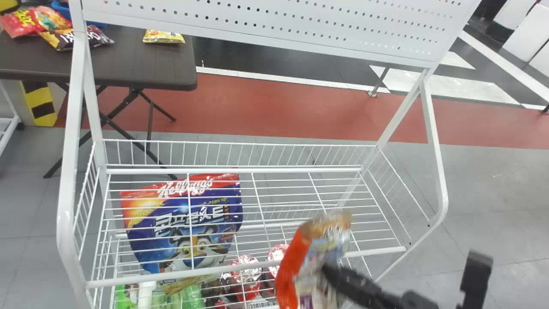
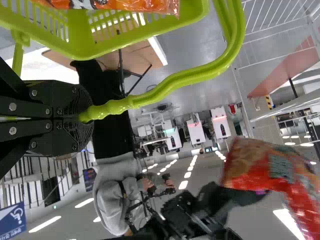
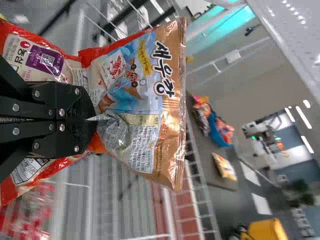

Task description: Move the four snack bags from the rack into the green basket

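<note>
My right gripper (image 1: 329, 269) is over the rack's front right part in the head view, shut on an orange snack bag (image 1: 291, 266). In the right wrist view the shut gripper (image 3: 94, 120) pinches the middle of that bag (image 3: 135, 90), creasing it. The left gripper (image 2: 86, 116) is shut on the handle of the green basket (image 2: 80, 37) in the left wrist view. An orange bag (image 2: 125, 5) lies in this basket. Farther off in the same view, the other arm's bag (image 2: 270, 175) hangs in the air.
A white wire rack (image 1: 274, 168) stands ahead, with a perforated panel above. Through its wires show a blue-and-red cereal bag (image 1: 188, 223) and red-topped items (image 1: 246, 274). Behind left, a dark table (image 1: 141, 64) bears several snack bags.
</note>
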`<action>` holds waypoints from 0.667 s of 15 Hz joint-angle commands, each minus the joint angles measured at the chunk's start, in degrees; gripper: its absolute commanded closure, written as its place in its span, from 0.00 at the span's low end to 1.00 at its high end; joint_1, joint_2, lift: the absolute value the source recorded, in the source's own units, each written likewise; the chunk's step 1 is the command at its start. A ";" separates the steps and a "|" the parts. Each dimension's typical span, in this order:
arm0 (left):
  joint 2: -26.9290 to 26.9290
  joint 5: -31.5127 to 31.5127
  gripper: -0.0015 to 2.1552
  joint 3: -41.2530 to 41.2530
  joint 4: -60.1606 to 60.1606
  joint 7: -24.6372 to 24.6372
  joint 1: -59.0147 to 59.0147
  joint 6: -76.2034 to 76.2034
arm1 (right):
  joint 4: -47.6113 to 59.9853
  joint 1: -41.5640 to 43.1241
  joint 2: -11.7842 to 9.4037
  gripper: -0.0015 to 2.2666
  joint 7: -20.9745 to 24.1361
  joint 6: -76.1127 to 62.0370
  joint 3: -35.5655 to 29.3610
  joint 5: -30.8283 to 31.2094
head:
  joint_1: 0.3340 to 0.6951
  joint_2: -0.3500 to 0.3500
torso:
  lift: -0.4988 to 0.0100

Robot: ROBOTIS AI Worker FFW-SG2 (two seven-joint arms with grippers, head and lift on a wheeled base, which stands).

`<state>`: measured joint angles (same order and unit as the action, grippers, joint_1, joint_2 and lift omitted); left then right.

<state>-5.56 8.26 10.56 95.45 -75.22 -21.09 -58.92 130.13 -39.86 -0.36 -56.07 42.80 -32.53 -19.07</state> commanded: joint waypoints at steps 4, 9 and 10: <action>0.29 0.09 0.83 0.16 -0.17 0.08 0.26 0.25 | -14.47 -2.15 0.41 0.91 -0.98 -4.34 5.11 4.48 | 1.00 0.00 | 0.98; 0.46 0.09 0.83 0.25 0.00 -0.01 0.08 0.42 | -24.31 -1.10 -0.87 0.91 4.12 -11.02 16.89 10.63 | 1.00 0.00 | 0.98; 0.46 0.09 0.83 0.25 0.00 -0.01 0.00 0.60 | -25.19 -0.83 -1.31 0.91 5.09 -11.37 18.91 11.16 | 1.00 0.00 | 0.98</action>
<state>-5.10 8.35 10.81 95.38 -75.21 -20.92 -58.47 106.65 -41.16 -0.97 -51.61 32.29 -16.70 -8.93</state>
